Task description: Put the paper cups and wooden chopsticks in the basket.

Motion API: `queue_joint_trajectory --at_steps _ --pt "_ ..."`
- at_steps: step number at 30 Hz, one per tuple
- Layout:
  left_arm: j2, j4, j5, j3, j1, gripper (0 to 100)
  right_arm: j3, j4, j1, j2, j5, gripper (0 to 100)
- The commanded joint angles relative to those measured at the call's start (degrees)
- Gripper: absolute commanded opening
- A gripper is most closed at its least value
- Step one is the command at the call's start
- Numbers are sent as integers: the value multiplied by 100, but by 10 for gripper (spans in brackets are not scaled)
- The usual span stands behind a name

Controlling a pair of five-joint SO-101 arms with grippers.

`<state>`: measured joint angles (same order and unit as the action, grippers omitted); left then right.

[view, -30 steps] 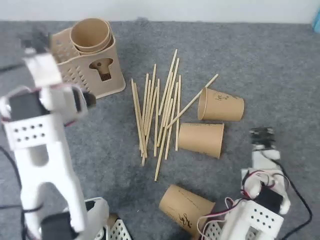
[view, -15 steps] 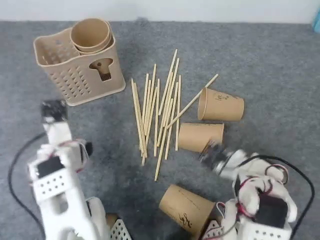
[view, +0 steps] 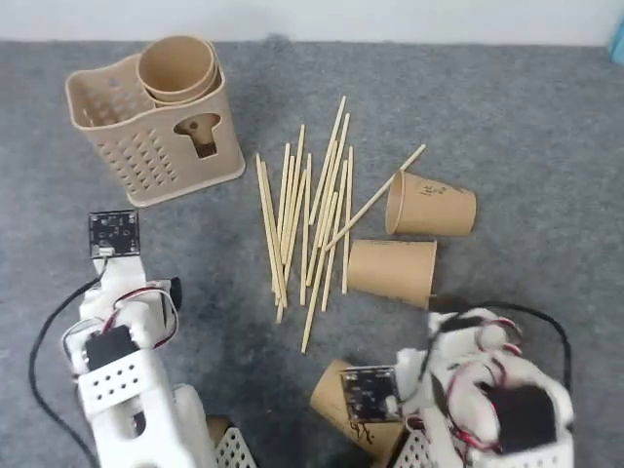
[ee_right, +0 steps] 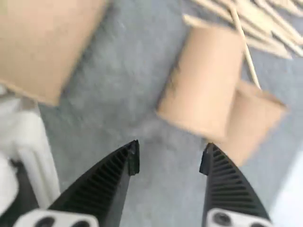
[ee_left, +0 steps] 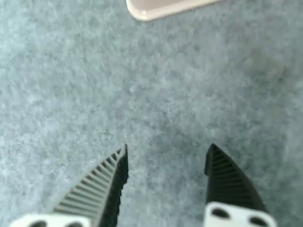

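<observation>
Paper cups (view: 392, 271) and wooden chopsticks (view: 307, 219) lie loose on a grey carpet (view: 507, 117); we begin at the grippers and work outward.

The left gripper (ee_left: 165, 153) has its two ribbed black jaws spread wide with nothing between them. It hangs over bare carpet, with the foot of the basket (ee_left: 165, 7) a little ahead of it. The left arm (view: 122, 361) stands at the near left of the table, well apart from the chopsticks.

The right gripper (ee_right: 168, 153) is also spread wide and holds nothing. It hangs over the strip of carpet between two of the loose cups.

We count three loose cups, all lying on their sides. The nearest cup (view: 341, 405) is partly covered by the right arm (view: 487, 400). The middle cup (view: 400, 278) lies farther out, and the far cup (view: 431, 205) lies just beside it, farther from the arms.

We make out two nested cups (view: 177, 66) standing upright in one compartment of the tan, perforated basket, which sits at the far left of the carpet.

The chopsticks lie in a loose spread between the basket and the loose cups, most of them pointing away from the arms. We see more than ten, but they overlap too much for an exact count. One slanted chopstick (view: 375, 200) lies with its near end across the others, crossing beside the far cup's rim.
</observation>
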<state>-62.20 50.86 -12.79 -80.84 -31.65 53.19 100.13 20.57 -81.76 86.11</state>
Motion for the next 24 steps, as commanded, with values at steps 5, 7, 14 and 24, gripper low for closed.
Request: queue_joint_trajectory --at_steps 5,7,14,24 --pt "-105 -132 -35 22 9 254 -167 -1613 -347 1182 -3068 56" --pt "-105 -105 -26 22 79 254 -149 -1921 -901 1253 -3727 2" --pt "-105 343 88 286 835 193 448 -2809 -3099 1297 -5521 7" --pt "-88 3358 88 3240 3095 12 2505 -4523 -4549 1279 -7437 8"
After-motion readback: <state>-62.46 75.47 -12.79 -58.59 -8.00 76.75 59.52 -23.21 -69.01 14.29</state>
